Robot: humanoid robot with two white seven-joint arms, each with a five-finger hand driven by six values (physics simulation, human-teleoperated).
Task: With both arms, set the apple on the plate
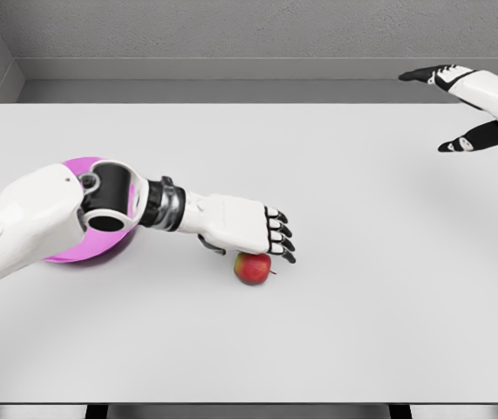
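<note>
At about nine o'clock on the smooth, matte white surface [362,332] lay a round, glossy magenta plate [70,253], largely covered by the white, hard-shelled left arm reaching across it. The left hand [240,225] hovered palm-down near the centre, its black-tipped fingers [279,236] extended and close together, holding nothing, just over the top of the small, round red apple [252,268] resting on the surface. At two o'clock the right hand [471,100] hung raised, its fingers spread and empty.
</note>
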